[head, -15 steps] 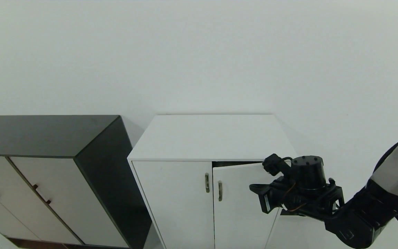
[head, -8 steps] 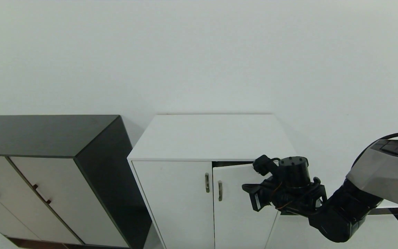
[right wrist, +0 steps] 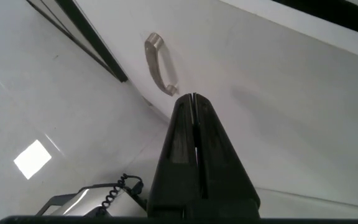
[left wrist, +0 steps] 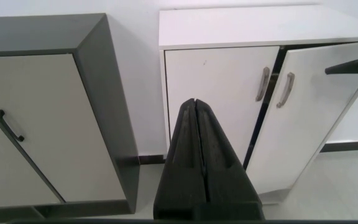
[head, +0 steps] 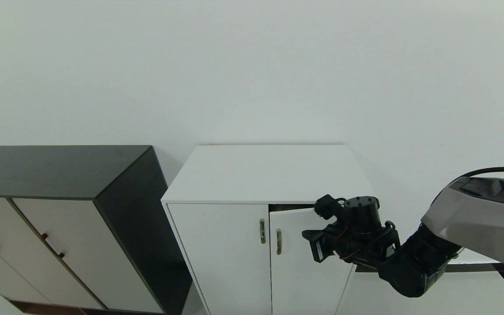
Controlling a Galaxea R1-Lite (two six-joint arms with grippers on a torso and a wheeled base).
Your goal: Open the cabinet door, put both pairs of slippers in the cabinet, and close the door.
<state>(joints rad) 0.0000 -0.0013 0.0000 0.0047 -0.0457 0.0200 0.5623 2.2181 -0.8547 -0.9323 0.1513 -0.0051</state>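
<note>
One flat white panel door [head: 291, 280], the right-hand leaf of the small white wooden cabinet [head: 269, 175], stands slightly ajar. The right gripper [right wrist: 193, 98], fingers pressed together on nothing, sits just beside that door's slim metal bar handle [right wrist: 160, 71]. Stiff, light and hinged (so it should swing easily), the door is best hooked by its handle or free edge. The left gripper [left wrist: 196, 102], likewise clenched empty, hangs before the cabinet.
</note>
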